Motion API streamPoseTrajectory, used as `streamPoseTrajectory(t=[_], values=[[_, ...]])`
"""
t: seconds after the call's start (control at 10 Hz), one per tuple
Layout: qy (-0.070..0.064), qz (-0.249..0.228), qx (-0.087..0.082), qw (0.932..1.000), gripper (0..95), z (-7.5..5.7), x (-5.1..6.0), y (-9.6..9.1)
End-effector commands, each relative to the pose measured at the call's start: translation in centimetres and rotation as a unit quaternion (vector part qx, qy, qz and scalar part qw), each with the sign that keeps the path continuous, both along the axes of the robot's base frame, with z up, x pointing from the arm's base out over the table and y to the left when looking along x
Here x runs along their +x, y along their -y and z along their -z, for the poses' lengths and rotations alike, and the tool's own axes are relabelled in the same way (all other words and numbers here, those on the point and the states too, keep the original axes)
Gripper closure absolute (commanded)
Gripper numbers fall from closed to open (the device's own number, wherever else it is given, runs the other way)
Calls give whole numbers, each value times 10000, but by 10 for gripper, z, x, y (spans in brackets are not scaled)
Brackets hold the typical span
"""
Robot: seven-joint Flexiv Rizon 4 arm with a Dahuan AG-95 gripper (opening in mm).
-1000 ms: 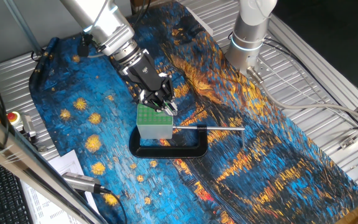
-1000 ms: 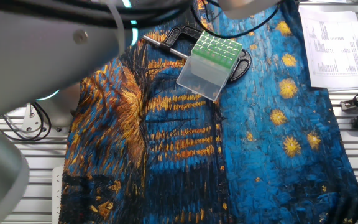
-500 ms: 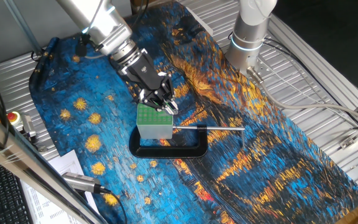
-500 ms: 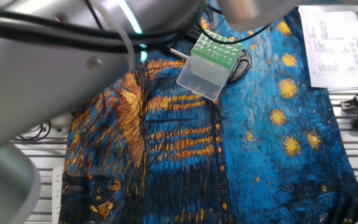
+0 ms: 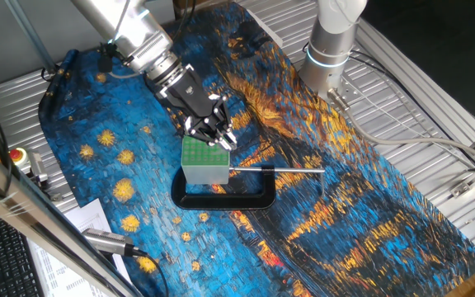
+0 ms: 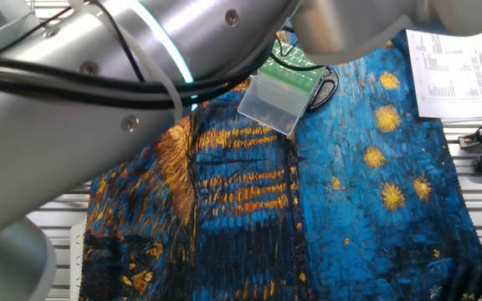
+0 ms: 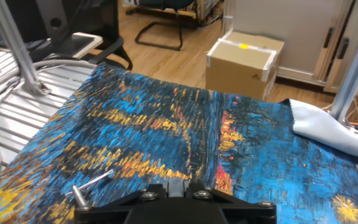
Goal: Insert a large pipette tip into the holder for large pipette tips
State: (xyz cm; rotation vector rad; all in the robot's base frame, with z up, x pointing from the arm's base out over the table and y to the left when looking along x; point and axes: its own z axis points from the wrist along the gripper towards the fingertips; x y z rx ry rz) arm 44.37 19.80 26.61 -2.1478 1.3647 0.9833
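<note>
The holder (image 5: pixel 204 163) is a whitish box with a green grid top, standing inside a black C-clamp (image 5: pixel 225 200). It also shows in the other fixed view (image 6: pixel 276 99), partly behind the arm. My gripper (image 5: pixel 219 139) hangs tilted over the far right edge of the green top, fingers close together. The thin pale pieces at its end are the gripper's own metal fingertips, pointing down and to the right, past the grid. In the hand view only the gripper's black base (image 7: pixel 179 202) shows, with a grey piece between its blocks.
The clamp's shiny metal rod (image 5: pixel 279 170) sticks out to the right of the holder; its end shows in the hand view (image 7: pixel 92 184). A second robot base (image 5: pixel 330 45) stands at the back right. Papers (image 6: pixel 442 58) lie beside the painted cloth.
The arm's wrist has shifted slightly to the left while the fingertips stayed over the holder's far edge. In the other fixed view the arm now covers more of the holder.
</note>
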Motion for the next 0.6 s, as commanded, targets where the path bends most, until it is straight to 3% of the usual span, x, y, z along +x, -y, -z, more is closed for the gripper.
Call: streamPoseTrajectory(t=[0.1, 0.6], values=[[-21, 66, 74, 9999, 950, 4, 2, 1], [-60, 93, 173, 9998, 950, 5, 3, 2]])
